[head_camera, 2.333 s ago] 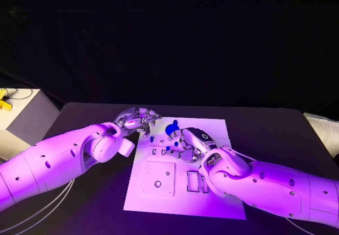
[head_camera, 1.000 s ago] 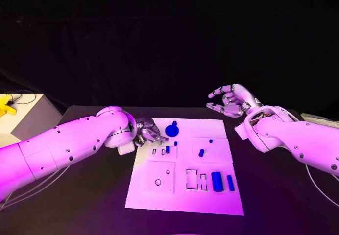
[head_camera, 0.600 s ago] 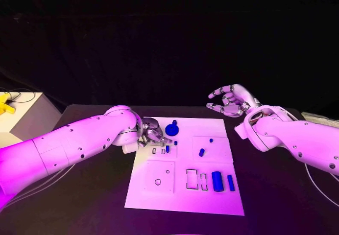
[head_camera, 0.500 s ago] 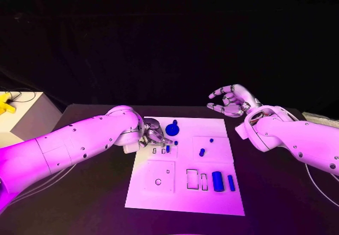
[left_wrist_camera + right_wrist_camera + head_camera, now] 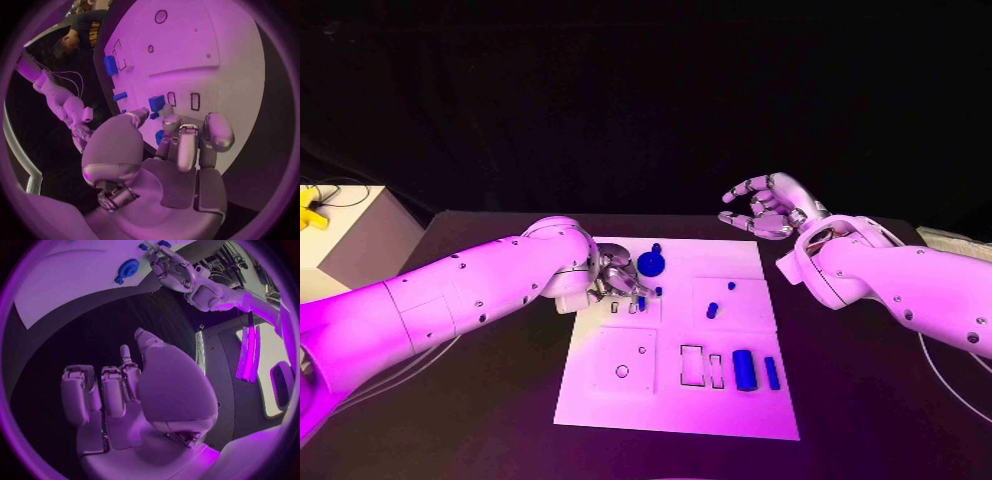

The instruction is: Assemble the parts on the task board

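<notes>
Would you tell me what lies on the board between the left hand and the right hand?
In the head view, a round blue part sits beside the left hand; bare task board reaches toward the right hand.

- You have a black table [image 5: 877, 340] (dark all over) carrying the work.
- Your white task board [image 5: 661, 400] lies flat on its middle.
- Cables [image 5: 430, 372] trail across its left side.

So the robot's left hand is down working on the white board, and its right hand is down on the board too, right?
Not quite. The left hand is down at the task board, but the head view shows the right hand raised off beyond the board's far right corner, holding nothing, fingers apart.
</notes>
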`<control>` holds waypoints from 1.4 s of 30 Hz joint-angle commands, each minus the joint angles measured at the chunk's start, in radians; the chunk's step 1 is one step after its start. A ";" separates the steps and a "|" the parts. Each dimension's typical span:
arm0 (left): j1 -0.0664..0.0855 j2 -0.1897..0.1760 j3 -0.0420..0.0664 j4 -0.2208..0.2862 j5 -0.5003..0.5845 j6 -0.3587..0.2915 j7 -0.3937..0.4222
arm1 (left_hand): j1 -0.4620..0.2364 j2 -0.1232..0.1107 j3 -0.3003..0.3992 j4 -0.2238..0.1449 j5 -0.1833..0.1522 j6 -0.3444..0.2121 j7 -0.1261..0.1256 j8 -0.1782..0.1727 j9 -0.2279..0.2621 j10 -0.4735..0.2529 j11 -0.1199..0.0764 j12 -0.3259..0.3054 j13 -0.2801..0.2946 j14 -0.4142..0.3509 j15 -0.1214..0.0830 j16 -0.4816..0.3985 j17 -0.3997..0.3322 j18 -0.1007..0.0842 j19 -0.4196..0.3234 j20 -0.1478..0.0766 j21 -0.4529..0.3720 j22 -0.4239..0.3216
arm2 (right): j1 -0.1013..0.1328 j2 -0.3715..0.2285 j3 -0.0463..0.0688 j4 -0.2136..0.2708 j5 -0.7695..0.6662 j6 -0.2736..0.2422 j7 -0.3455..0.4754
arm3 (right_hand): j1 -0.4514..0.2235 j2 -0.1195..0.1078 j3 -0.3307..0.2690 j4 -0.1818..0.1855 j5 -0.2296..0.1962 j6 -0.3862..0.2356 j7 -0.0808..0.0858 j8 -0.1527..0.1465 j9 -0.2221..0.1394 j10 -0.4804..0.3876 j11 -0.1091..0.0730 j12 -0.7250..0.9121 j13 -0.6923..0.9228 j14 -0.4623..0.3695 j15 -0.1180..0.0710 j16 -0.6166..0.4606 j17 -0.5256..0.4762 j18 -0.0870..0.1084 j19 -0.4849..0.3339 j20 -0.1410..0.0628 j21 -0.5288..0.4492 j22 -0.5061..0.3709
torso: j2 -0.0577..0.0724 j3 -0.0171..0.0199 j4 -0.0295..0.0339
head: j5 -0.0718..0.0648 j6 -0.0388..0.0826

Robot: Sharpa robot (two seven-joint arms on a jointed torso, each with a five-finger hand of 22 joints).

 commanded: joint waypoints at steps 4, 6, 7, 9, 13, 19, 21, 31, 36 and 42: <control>-0.003 0.003 -0.003 0.000 -0.011 0.042 -0.008 | -0.005 0.005 -0.005 -0.004 0.000 -0.010 0.000 -0.001 -0.001 -0.010 0.002 -0.004 -0.003 0.066 -0.007 -0.001 0.176 -0.012 0.001 -0.003 0.006 0.002 | 0.000 0.003 0.000 -0.004 -0.010 0.016 -0.003 | -0.004 -0.009 0.003 0.003 0.005 -0.006 0.001 -0.001 -0.002 -0.006 0.000 -0.005 0.133 0.093 0.003 -0.007 0.208 0.006 0.071 0.003 -0.009 0.200 | 0.003 -0.0011 0.0016 | -0.001 0.000; -0.003 0.003 -0.003 0.001 -0.011 0.048 -0.008 | 0.000 0.007 -0.005 -0.005 0.000 -0.010 -0.001 0.001 0.002 -0.009 0.001 -0.003 -0.002 0.067 -0.008 -0.001 0.177 -0.012 0.000 -0.003 0.006 0.002 | 0.000 0.005 0.000 -0.005 -0.009 0.017 -0.004 | -0.004 -0.009 0.003 0.003 0.005 -0.006 0.001 -0.001 -0.002 -0.006 0.000 -0.005 0.133 0.093 0.003 -0.007 0.208 0.006 0.071 0.003 -0.009 0.200 | 0.004 -0.0014 0.0019 | -0.002 0.000; -0.003 0.003 -0.003 0.002 -0.011 0.050 -0.008 | 0.001 0.007 -0.005 -0.005 0.000 -0.010 -0.001 0.001 0.003 -0.010 0.001 -0.003 -0.002 0.067 -0.008 -0.001 0.177 -0.012 0.000 -0.003 0.006 0.002 | 0.000 0.005 0.000 -0.005 -0.009 0.017 -0.005 | -0.004 -0.009 0.003 0.003 0.005 -0.006 0.001 -0.001 -0.002 -0.006 0.000 -0.005 0.133 0.093 0.003 -0.007 0.208 0.006 0.071 0.003 -0.009 0.200 | 0.004 -0.0014 0.0019 | -0.002 0.000; -0.003 0.003 -0.003 0.003 -0.011 0.055 -0.008 | 0.004 0.008 -0.005 -0.005 0.000 -0.009 -0.001 0.003 0.005 -0.010 0.001 -0.004 -0.003 0.066 -0.008 -0.001 0.177 -0.011 0.000 -0.003 0.005 0.001 | 0.000 0.006 0.000 -0.006 -0.008 0.018 -0.005 | -0.004 -0.009 0.003 0.003 0.005 -0.006 0.001 -0.001 -0.002 -0.006 0.000 -0.005 0.133 0.093 0.003 -0.007 0.208 0.006 0.071 0.003 -0.009 0.200 | 0.005 -0.0014 0.0021 | -0.002 0.001; -0.003 0.000 -0.003 0.005 -0.011 0.063 -0.009 | 0.008 0.009 -0.005 -0.006 0.001 -0.010 -0.001 0.004 0.007 -0.011 0.001 -0.004 -0.002 0.066 -0.008 -0.001 0.177 -0.011 -0.001 -0.003 0.005 0.001 | -0.001 0.006 0.000 -0.007 -0.007 0.019 -0.006 | -0.004 -0.009 0.003 0.003 0.005 -0.006 0.001 -0.001 -0.002 -0.006 0.000 -0.005 0.133 0.093 0.003 -0.007 0.208 0.006 0.071 0.003 -0.009 0.200 | 0.006 -0.0018 0.0021 | -0.003 0.003; -0.003 -0.005 -0.003 0.009 -0.011 0.074 -0.009 | 0.014 0.010 -0.006 -0.005 0.000 -0.006 -0.003 0.012 0.015 -0.011 0.000 -0.004 -0.002 0.066 -0.009 -0.001 0.176 -0.011 0.000 -0.003 0.006 0.002 | -0.001 0.007 -0.001 -0.008 -0.007 0.019 -0.007 | -0.004 -0.009 0.003 0.003 0.005 -0.006 0.001 -0.001 -0.002 -0.006 0.000 -0.005 0.133 0.093 0.003 -0.007 0.208 0.006 0.071 0.003 -0.009 0.200 | 0.009 -0.0023 0.0031 | -0.004 0.004; -0.003 -0.006 -0.003 0.011 -0.011 0.077 -0.010 | 0.015 0.011 -0.007 -0.004 0.000 -0.004 -0.004 0.015 0.018 -0.011 -0.001 -0.004 -0.002 0.066 -0.009 -0.001 0.176 -0.011 -0.001 -0.004 0.005 0.001 | -0.002 0.007 -0.001 -0.009 -0.008 0.020 -0.007 | -0.004 -0.009 0.003 0.003 0.005 -0.006 0.001 -0.001 -0.002 -0.006 0.000 -0.005 0.133 0.093 0.003 -0.007 0.208 0.006 0.071 0.003 -0.009 0.200 | 0.009 -0.0027 0.0034 | -0.004 0.005; -0.003 -0.011 -0.003 0.017 -0.014 0.080 -0.010 | 0.028 0.018 -0.008 -0.005 0.002 -0.001 -0.008 0.032 0.038 -0.012 -0.005 -0.004 -0.001 0.065 -0.012 -0.002 0.175 -0.011 -0.001 -0.005 0.005 0.002 | -0.003 0.008 -0.001 -0.011 -0.012 0.021 -0.010 | -0.006 -0.008 0.006 0.004 0.006 -0.007 0.001 -0.002 -0.002 -0.004 0.001 -0.004 0.134 0.093 0.003 -0.007 0.209 0.006 0.071 0.003 -0.008 0.200 | 0.012 -0.0025 0.0035 | -0.004 0.006; -0.003 -0.013 -0.003 0.019 -0.016 0.081 -0.010 | 0.057 0.032 0.016 -0.008 0.004 -0.012 -0.012 0.040 0.059 -0.015 -0.008 -0.006 -0.003 0.064 -0.015 -0.004 0.173 -0.011 -0.003 -0.007 0.004 0.000 | -0.004 0.009 -0.001 -0.012 -0.013 0.022 -0.011 | -0.006 -0.008 0.006 0.004 0.006 -0.007 0.001 -0.002 -0.002 -0.004 0.001 -0.004 0.134 0.093 0.003 -0.007 0.209 0.006 0.071 0.003 -0.008 0.200 | 0.014 -0.0029 0.0037 | -0.005 0.006; -0.003 -0.014 -0.002 0.024 -0.010 0.080 -0.009 | 0.091 0.029 0.054 -0.014 0.004 -0.017 -0.016 0.049 0.082 -0.020 -0.012 -0.009 -0.006 0.063 -0.019 -0.006 0.171 -0.010 -0.005 -0.010 0.003 -0.002 | -0.006 0.011 -0.002 -0.014 -0.014 0.023 -0.015 | -0.005 -0.007 0.007 0.005 0.006 -0.007 0.001 -0.002 -0.002 -0.005 0.001 -0.004 0.134 0.093 0.003 -0.007 0.209 0.006 0.071 0.003 -0.009 0.200 | 0.014 -0.0035 0.0038 | -0.005 0.006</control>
